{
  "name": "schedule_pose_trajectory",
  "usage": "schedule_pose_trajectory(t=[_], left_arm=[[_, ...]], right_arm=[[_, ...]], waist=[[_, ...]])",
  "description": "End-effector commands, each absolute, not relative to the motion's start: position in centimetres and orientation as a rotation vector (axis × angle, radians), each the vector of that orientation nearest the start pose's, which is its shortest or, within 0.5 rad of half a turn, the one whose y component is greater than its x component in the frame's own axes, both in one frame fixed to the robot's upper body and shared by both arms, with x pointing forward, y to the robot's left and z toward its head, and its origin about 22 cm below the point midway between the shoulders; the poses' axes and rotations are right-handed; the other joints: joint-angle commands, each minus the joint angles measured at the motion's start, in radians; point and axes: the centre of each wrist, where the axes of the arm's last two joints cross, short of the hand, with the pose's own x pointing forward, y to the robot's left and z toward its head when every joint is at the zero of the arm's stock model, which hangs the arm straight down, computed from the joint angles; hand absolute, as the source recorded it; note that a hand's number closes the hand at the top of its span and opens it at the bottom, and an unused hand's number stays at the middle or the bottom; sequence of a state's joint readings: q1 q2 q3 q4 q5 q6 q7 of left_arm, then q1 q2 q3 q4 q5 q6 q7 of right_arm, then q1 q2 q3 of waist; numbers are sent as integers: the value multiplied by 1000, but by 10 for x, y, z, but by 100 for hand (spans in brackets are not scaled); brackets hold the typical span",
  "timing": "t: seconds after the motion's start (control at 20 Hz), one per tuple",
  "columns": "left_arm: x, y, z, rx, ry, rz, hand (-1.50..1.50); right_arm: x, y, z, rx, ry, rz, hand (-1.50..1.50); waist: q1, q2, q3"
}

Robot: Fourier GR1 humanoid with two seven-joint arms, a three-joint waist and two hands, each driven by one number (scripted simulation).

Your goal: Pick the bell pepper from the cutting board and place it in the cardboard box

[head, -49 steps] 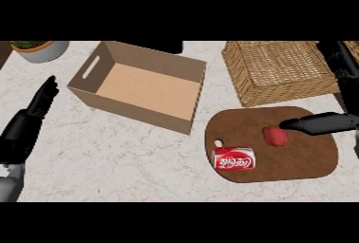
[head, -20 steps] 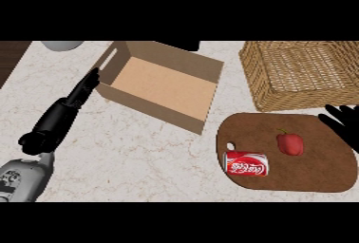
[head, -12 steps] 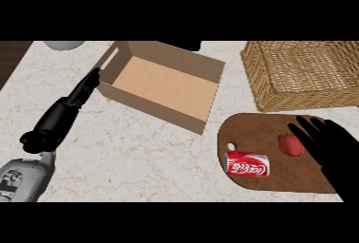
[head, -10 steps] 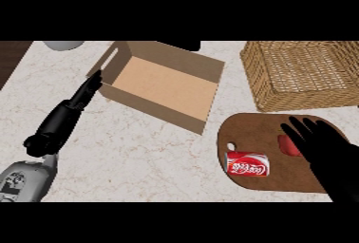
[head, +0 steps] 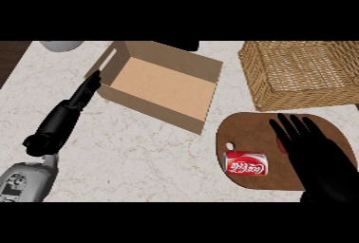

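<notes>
— Right hand (head: 314, 152) lies over the board (head: 245, 130), fingers straight and spread, holding nothing. Where's the pepper?

— Almost hidden beneath it — only a red sliver (head: 281, 145) shows at the finger edge.

— So the risk?

— Closing blind: fingers could nudge it away, or catch the can (head: 246, 163) just beside. Left hand (head: 82, 97) rests straight by the box (head: 157, 85), well apart on the worktop (head: 133, 152).

Right robot hand (head: 317, 154) flat over cutting board (head: 245, 133) — fingers straight.
</notes>
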State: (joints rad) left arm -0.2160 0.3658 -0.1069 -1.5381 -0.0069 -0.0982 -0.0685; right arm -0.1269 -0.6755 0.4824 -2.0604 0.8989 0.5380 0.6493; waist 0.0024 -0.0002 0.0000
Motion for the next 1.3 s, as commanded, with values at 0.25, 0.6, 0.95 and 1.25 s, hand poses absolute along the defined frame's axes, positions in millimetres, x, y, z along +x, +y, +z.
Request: schedule_pose_trajectory(t=[0.25,0.6,0.95,1.25], left_arm=[[285,269,50,109,-1749,-535,0],[295,280,85,109,-1749,-535,0],[288,273,60,99,-1759,-518,0],[280,264,79,95,-1749,-529,0]], right_arm=[[221,-220,106,-1144,-925,1548,-150],[240,-227,93,-1212,-863,1550,-150],[241,-235,62,-1128,-890,1539,-150],[245,-255,62,-1165,-842,1536,-150]], waist=[[-3,0,0],[-2,0,0],[-2,0,0],[-2,-1,0]])
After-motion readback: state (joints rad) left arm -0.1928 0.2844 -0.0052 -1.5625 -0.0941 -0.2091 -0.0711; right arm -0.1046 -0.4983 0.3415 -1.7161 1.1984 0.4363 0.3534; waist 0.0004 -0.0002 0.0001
